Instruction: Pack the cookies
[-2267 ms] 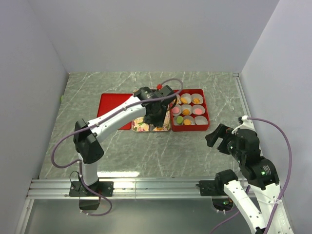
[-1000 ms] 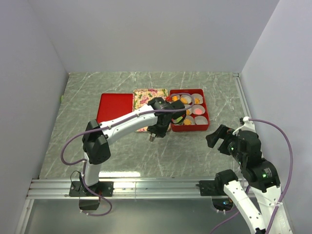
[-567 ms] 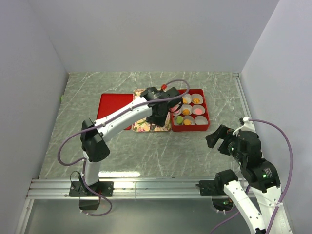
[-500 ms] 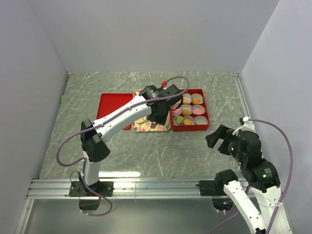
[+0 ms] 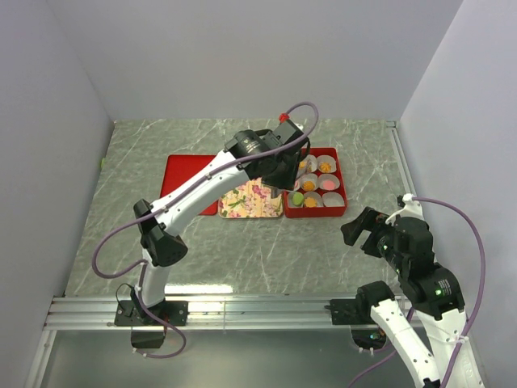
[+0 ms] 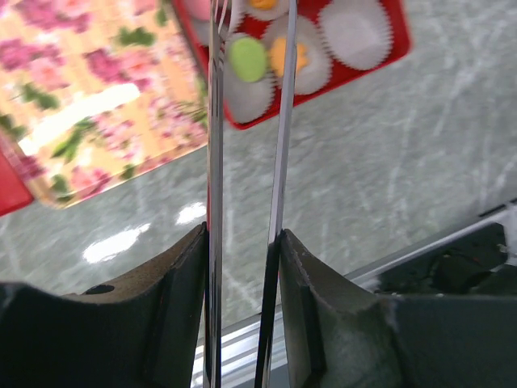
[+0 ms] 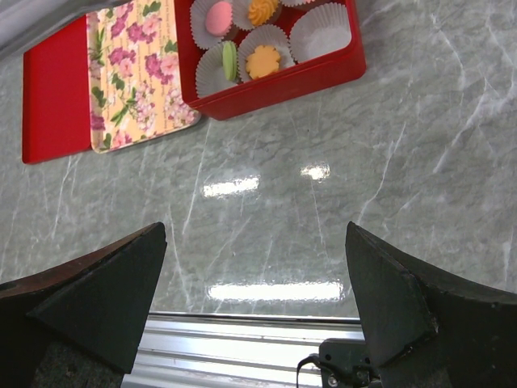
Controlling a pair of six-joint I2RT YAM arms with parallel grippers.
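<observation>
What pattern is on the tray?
The tray has pink flowers and green leaves on cream, clearest in the right wrist view.

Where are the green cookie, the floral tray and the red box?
green cookie (image 7: 229,61): right wrist view, its middle.
floral tray (image 7: 137,81): right wrist view, bare printed surface.
red box (image 7: 279,83): right wrist view, near wall.

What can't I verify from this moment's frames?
1. Whether the left gripper holds a cookie: its tips leave the left wrist view's top edge; they are small and blurred in the top view.
2. Red box's far row: cut off by both wrist views' top edges.
</observation>
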